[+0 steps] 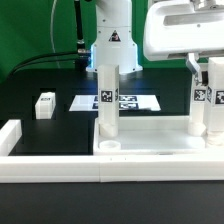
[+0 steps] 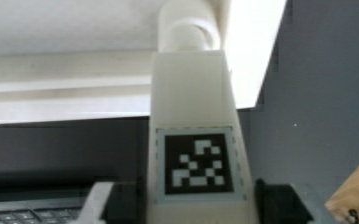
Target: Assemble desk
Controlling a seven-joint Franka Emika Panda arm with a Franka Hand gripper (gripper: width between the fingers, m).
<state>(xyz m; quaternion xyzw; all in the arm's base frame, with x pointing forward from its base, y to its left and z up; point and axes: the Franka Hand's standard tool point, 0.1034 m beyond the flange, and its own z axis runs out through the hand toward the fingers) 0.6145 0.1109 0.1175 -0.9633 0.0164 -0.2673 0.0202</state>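
Wrist view: gripper (image 2: 188,203) looks clamped on tagged white square plastic block leg (image 2: 197,110), with dark fingers (image 2: 107,200) tight against both sides. Leg stands upright on wide flat rimmed white tabletop panel (image 1: 150,135), at exterior view's right end, just beside another upright leg (image 1: 215,88). Probably seating it: keep axis plumb, twist without side load, avoid knocking the neighbour.

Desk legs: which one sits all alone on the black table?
The short leg at the exterior view's left. The other legs stand tall farther to the exterior view's right, one of them in the pincer.
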